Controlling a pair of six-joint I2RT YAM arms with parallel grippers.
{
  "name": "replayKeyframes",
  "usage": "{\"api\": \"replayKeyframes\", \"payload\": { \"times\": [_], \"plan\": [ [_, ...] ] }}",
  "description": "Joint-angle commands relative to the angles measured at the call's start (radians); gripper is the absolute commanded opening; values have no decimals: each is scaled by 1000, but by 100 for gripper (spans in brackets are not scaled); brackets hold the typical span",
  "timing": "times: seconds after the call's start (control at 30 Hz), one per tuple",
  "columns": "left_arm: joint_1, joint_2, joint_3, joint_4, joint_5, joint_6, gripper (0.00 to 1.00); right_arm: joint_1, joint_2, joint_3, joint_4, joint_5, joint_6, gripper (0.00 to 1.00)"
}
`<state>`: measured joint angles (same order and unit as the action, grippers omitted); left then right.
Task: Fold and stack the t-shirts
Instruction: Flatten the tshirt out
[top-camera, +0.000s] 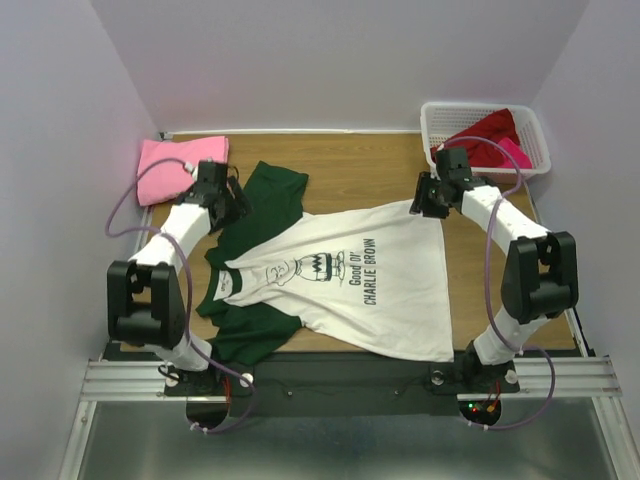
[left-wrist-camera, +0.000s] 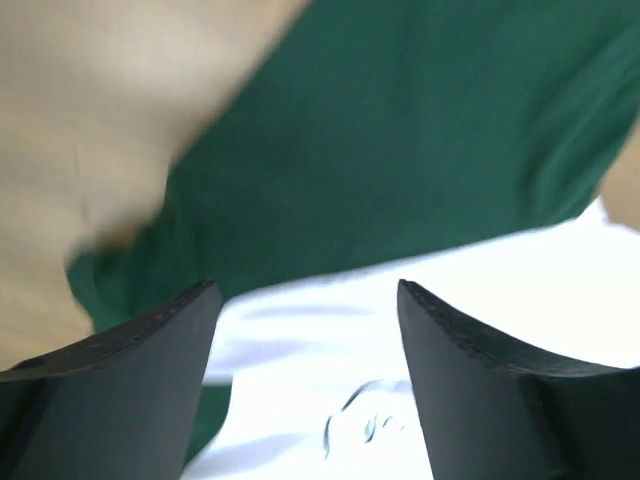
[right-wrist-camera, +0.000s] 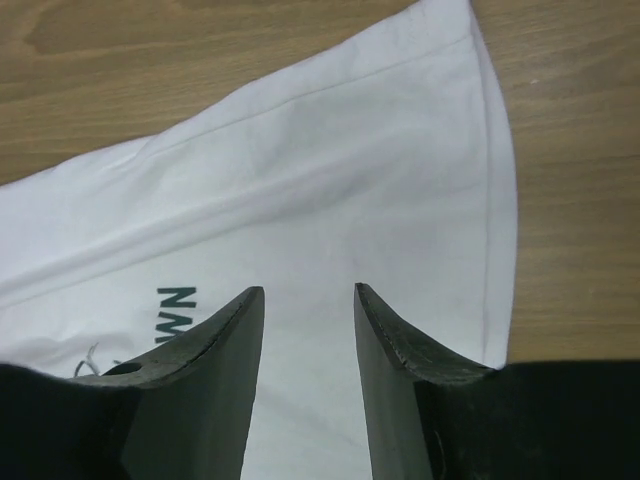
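Note:
The white t-shirt with dark green sleeves and the Charlie Brown print (top-camera: 350, 275) lies spread on the wooden table, collar to the left, hem to the right. My left gripper (top-camera: 228, 205) is open above its far green sleeve (left-wrist-camera: 400, 150) and shoulder. My right gripper (top-camera: 428, 200) is open above the far hem corner (right-wrist-camera: 420, 150), holding nothing. A folded pink t-shirt (top-camera: 175, 168) lies at the far left. Dark red and magenta t-shirts (top-camera: 490, 138) lie in the basket.
A white plastic lattice basket (top-camera: 440, 118) stands at the far right corner. Bare wooden table (top-camera: 350, 170) shows behind the shirt. White walls close in on three sides. Purple cables loop beside both arms.

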<state>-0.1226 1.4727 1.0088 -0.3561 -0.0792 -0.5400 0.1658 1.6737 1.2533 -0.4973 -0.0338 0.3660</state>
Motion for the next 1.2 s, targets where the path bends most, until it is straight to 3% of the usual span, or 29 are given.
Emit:
{"api": "replayKeyframes", "payload": {
  "times": [0.0,0.1,0.17,0.33,0.43,0.73,0.9,1.17],
  "plan": [
    [3,115,239,8,-83,184,85,-11,40,75,14,74,-79,47],
    [0,247,378,16,-54,256,83,-11,112,149,13,45,-110,45],
    [-9,336,448,9,-30,276,77,-12,159,184,14,-3,-98,43],
    [-20,440,485,6,-22,261,54,-11,234,219,14,9,-75,35],
    [-20,475,465,5,-27,258,50,-11,279,227,14,23,-67,34],
    [-8,459,288,35,-40,203,50,-12,270,118,14,80,-50,34],
    [-5,445,179,42,-33,169,50,-11,207,-30,9,83,-9,34],
    [-5,279,-28,51,29,101,54,-12,37,-232,-44,84,44,36]
  ]
}}
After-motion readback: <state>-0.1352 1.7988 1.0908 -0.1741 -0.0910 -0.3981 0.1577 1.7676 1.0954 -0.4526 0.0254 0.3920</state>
